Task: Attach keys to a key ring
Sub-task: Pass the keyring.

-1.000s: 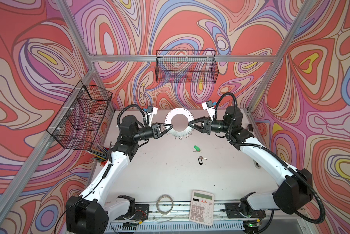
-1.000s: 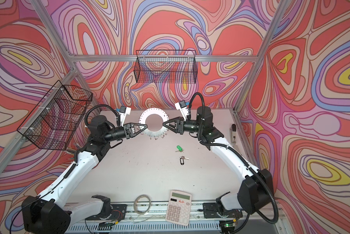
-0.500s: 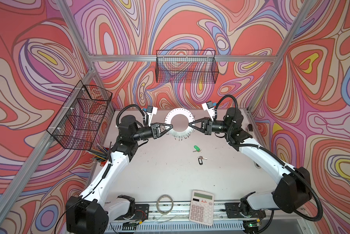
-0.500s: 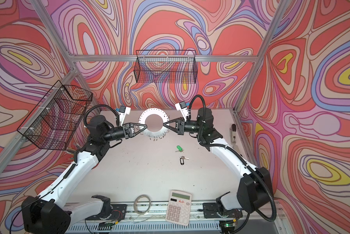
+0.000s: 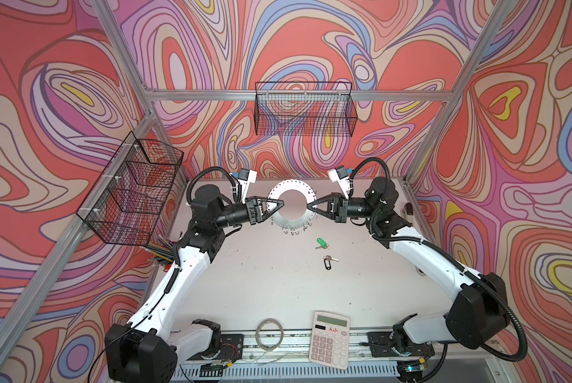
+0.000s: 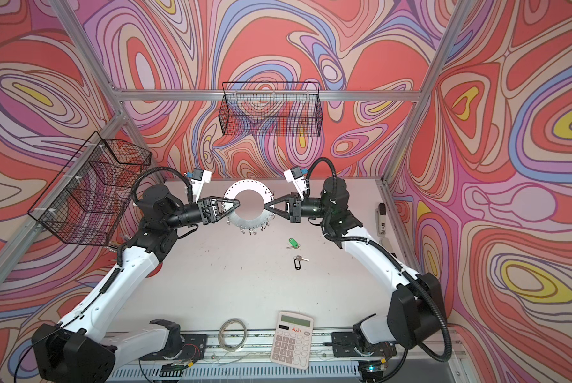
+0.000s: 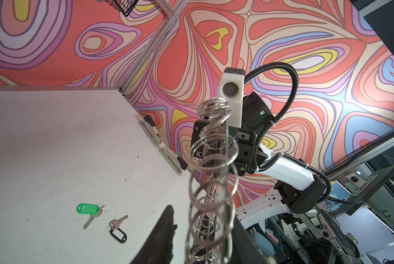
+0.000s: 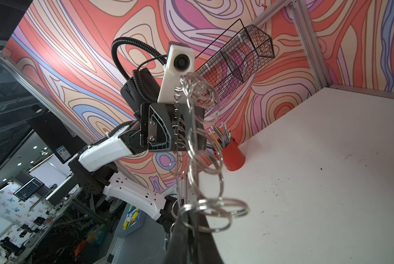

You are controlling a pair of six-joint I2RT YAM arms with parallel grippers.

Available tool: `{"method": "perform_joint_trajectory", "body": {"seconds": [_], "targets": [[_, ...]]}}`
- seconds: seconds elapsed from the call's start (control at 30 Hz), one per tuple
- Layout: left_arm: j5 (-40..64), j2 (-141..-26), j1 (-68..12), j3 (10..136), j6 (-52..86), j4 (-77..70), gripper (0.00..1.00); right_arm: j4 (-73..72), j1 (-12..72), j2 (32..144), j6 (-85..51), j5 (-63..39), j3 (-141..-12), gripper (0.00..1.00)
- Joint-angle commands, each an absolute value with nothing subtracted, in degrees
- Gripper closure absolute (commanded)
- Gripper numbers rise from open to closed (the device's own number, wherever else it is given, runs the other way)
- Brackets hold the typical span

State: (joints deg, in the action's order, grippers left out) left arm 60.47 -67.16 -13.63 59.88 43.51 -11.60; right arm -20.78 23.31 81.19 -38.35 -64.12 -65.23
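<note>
The key ring [image 5: 291, 221], a grey disc fringed with wire clips, stands upright above the back of the table, also in the other top view [image 6: 249, 220]. My right gripper [image 5: 308, 206] is shut on its right rim; the right wrist view shows the fingers [image 8: 186, 242] pinched on the edge-on disc [image 8: 192, 146]. My left gripper [image 5: 282, 203] is at the ring's left rim with jaws parted; in the left wrist view one finger [image 7: 164, 235] stands clear of the disc [image 7: 214, 182]. The green-tagged key [image 5: 321, 243] and the black-tagged key [image 5: 328, 262] lie on the table, right of centre.
A calculator [image 5: 331, 338] and a thin tape-like hoop [image 5: 270, 333] lie at the front edge. A red cup of pencils [image 8: 233, 157] stands at the table's left edge under a wire basket [image 5: 132, 189]. Another basket [image 5: 306, 112] hangs on the back wall. A white and black tool [image 6: 381, 219] lies by the right edge.
My right gripper has shut on the ring's right rim. My left gripper's jaws have since parted from the left rim. The ring stays upright in the same place.
</note>
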Motion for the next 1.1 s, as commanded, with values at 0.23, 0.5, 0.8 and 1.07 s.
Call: {"method": "perform_joint_trajectory", "body": {"seconds": [0.23,0.5,0.8,1.07], "targets": [[64.43,-65.77,-13.80,59.58,44.01,-11.13,0.64,-25.40,23.36,80.97,-40.16,-61.98,-64.78,1.00],[64.54,-66.64,-13.80,57.75,47.95,-16.36,0.84,-33.09,23.37,82.77,-45.70,-61.00,-63.63,1.00],[61.99,-66.36,-13.80,58.30,47.65,-14.50,1.00,-25.27,23.33,82.73,-40.56,-58.71,-64.10,1.00],[60.53,-68.47,-10.93,59.07,47.28,-13.03,1.00,-0.36,19.73,77.32,-25.68,-52.83,-66.53,0.49]]}}
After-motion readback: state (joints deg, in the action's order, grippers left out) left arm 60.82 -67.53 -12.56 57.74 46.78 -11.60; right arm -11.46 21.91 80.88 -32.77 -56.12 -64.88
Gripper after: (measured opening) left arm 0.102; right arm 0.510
